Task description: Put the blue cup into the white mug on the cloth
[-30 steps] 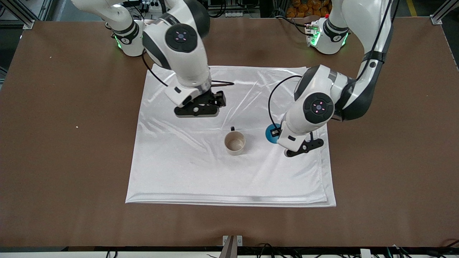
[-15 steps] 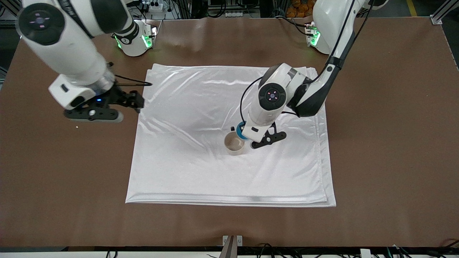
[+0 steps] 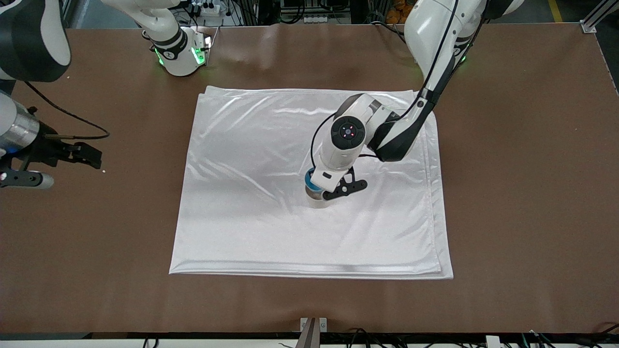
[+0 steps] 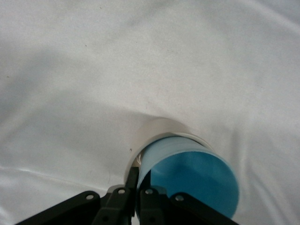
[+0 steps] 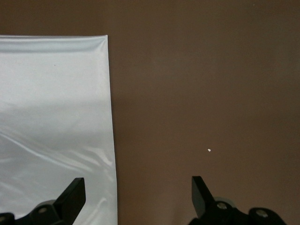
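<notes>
My left gripper [image 3: 320, 187] is shut on the rim of the blue cup [image 3: 309, 179] and holds it right over the white mug [image 3: 317, 200], which stands near the middle of the cloth [image 3: 271, 232]. In the left wrist view the blue cup [image 4: 190, 176] covers most of the mug's mouth, and only part of the mug's white wall [image 4: 157, 129] shows past it. The mug's handle is hidden. I cannot tell how deep the cup sits. My right gripper [image 3: 23, 180] is open and empty over bare table past the cloth's edge at the right arm's end; it also shows in the right wrist view [image 5: 136, 197].
The brown table [image 3: 522, 193] surrounds the cloth on all sides. The right wrist view shows the cloth's edge [image 5: 108, 117] and a small white speck [image 5: 209, 150] on the table. The speck also shows in the front view [image 3: 103, 170].
My left gripper has carried the blue cup from beside the mug to right over it. My right arm has swung away off the cloth toward its end of the table.
</notes>
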`<state>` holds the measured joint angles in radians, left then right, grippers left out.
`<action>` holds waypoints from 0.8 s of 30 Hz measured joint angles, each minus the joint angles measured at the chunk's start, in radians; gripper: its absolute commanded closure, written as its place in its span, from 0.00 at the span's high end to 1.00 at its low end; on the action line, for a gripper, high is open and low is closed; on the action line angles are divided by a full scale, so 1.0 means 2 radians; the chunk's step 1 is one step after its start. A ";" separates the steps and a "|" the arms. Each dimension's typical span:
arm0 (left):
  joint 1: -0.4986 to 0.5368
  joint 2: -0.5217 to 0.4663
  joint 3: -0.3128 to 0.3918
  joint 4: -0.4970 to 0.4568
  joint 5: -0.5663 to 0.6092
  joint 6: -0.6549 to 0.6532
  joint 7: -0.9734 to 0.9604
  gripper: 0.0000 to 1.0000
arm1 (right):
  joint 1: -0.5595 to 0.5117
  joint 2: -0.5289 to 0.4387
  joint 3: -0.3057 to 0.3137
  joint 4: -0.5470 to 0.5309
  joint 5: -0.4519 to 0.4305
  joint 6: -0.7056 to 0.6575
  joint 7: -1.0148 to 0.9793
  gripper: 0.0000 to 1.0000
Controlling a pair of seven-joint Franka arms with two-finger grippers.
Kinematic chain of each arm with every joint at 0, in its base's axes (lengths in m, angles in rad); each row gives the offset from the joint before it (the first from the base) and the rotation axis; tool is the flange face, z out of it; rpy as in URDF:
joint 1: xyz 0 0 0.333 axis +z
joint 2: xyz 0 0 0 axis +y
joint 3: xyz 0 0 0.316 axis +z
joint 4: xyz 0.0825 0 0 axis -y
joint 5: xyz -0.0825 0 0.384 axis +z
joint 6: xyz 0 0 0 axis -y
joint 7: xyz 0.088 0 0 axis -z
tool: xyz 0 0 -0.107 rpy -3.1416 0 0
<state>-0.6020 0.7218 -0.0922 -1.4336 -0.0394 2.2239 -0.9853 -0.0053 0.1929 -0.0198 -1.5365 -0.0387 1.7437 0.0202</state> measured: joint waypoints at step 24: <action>-0.001 0.015 0.004 0.001 0.025 0.003 0.004 1.00 | 0.000 0.000 0.000 -0.003 0.000 0.023 -0.001 1.00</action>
<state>-0.6040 0.7514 -0.0836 -1.4306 0.0101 2.2307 -0.9779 -0.0048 0.1928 -0.0201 -1.5428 -0.0386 1.7896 0.0183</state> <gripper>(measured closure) 0.419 0.000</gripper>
